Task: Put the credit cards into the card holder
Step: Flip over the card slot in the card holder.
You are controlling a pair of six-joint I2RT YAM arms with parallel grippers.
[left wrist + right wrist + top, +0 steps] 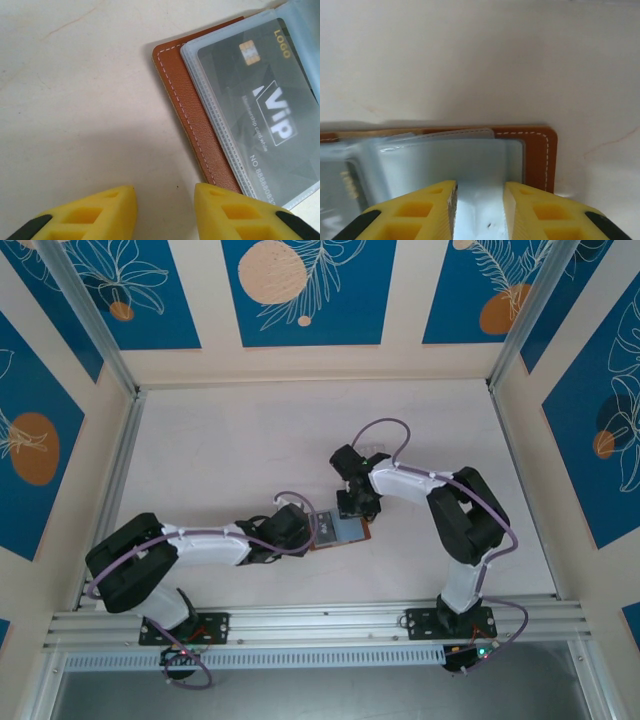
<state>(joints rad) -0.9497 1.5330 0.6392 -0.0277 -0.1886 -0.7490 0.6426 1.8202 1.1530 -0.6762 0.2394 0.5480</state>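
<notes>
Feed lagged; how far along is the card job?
Done: one dark VIP card sits inside a clear sleeve of the open card holder. In hand: nothing held; right gripper is open over the sleeves, left gripper open beside the leather edge. Left: any further cards, which I cannot tell.

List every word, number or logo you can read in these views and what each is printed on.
"LOGO": gold, corner of the grey credit card, in a clear sleeve of the card holder.
"ViP": large white, mid-card.
"NO 8888...": white, runs out of frame.
Small line beside "ViP": "Membership card", rest blurred.
Nothing legible elsewhere.
</notes>
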